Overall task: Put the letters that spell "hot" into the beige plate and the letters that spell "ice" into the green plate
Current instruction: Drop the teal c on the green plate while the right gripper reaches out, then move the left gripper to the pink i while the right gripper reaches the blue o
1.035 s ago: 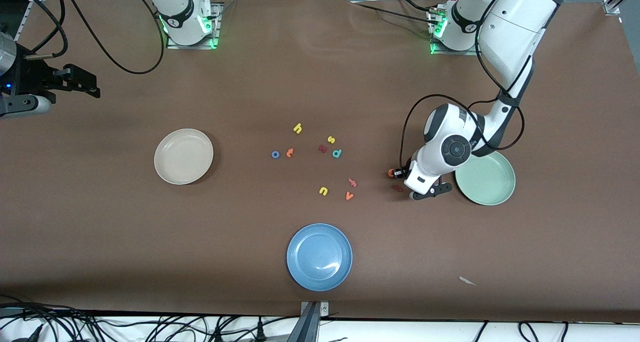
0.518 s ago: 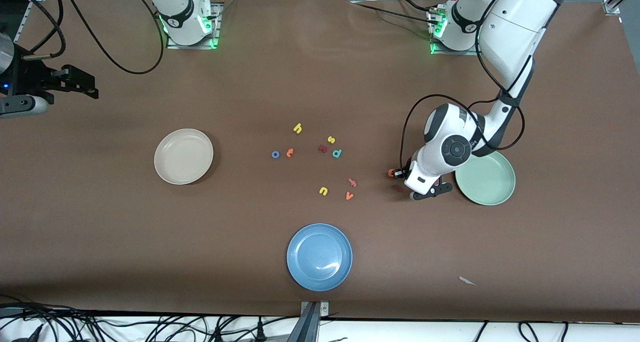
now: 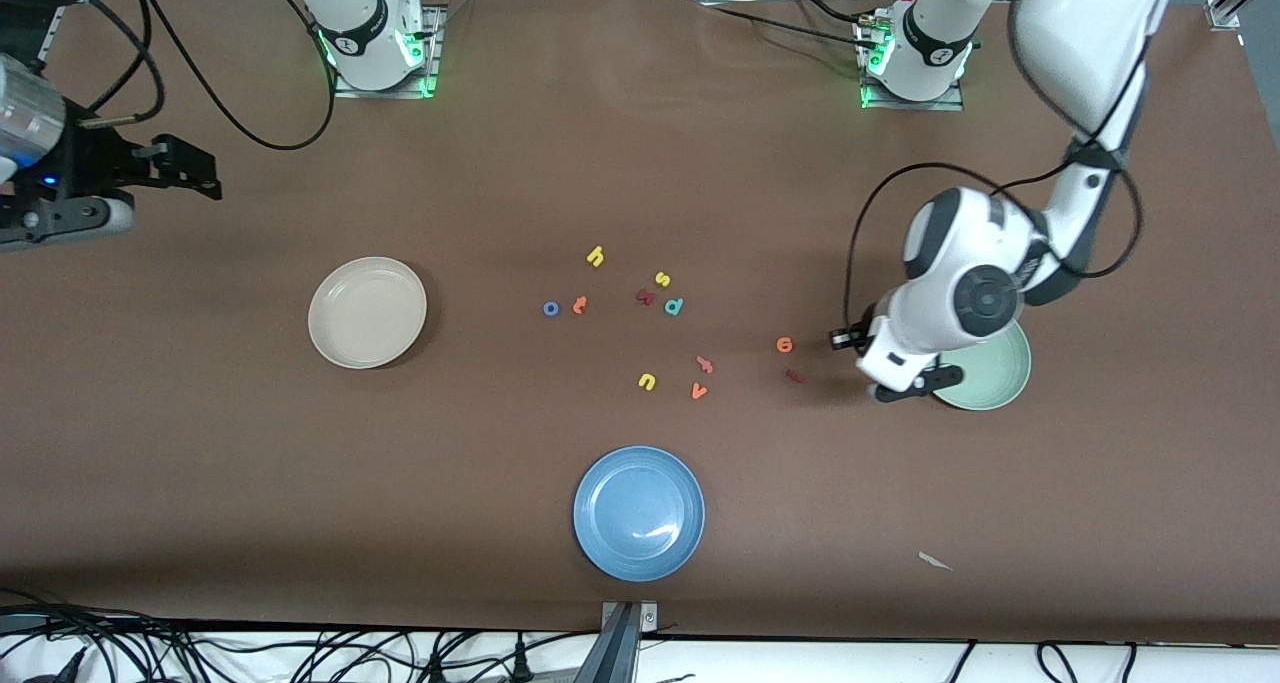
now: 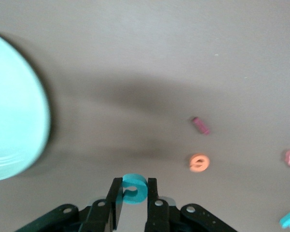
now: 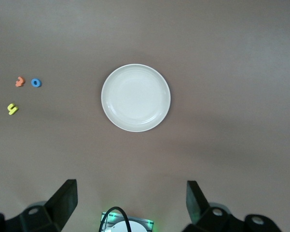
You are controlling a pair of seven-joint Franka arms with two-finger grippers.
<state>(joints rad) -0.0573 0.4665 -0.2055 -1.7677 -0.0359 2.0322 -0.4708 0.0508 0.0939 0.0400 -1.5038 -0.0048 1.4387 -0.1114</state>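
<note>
The left pincer (image 4: 133, 203), clamped on the teal "c" (image 4: 133, 188), is now carrying it off the tabletop (image 3: 640, 163) toward the green plate (image 3: 990, 383), while the right pincer (image 5: 130, 200) is waiting apart over the beige plate (image 5: 135, 97).

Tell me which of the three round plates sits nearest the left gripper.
The pale green plate: the left gripper, shut on a teal letter "c", hangs at its rim. The beige plate and blue plate lie much farther away.
</note>
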